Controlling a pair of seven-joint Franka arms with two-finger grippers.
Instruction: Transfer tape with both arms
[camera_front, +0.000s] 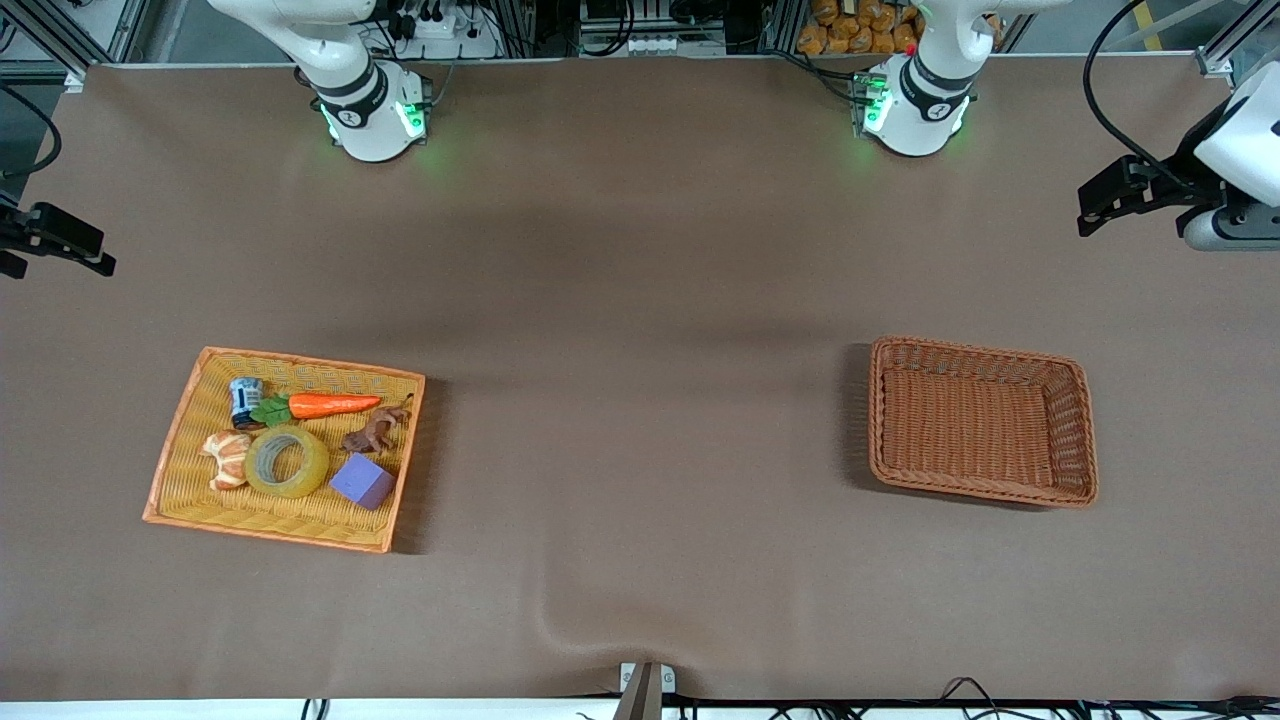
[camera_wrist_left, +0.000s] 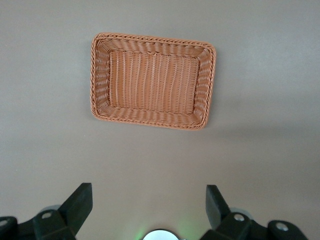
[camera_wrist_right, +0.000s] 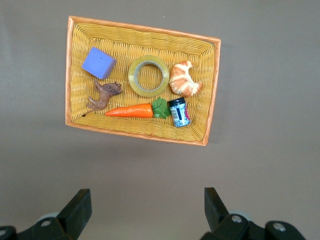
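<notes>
The tape (camera_front: 287, 461) is a translucent yellow roll lying flat in an orange wicker tray (camera_front: 165, 470) toward the right arm's end of the table. It also shows in the right wrist view (camera_wrist_right: 148, 76), between a purple cube and a croissant. My right gripper (camera_wrist_right: 146, 196) is open and empty, high over the bare table beside the tray (camera_wrist_right: 145, 27). My left gripper (camera_wrist_left: 148, 195) is open and empty, high over the table beside an empty brown wicker basket (camera_wrist_left: 150, 37). Both arms' green-lit bases stand along the table's edge farthest from the front camera.
In the tray with the tape lie a purple cube (camera_front: 362, 481), a carrot (camera_front: 333, 405), a croissant (camera_front: 228, 458), a small can (camera_front: 245, 400) and a brown toy animal (camera_front: 375, 432). The brown basket (camera_front: 980, 350) sits toward the left arm's end. Brown cloth covers the table.
</notes>
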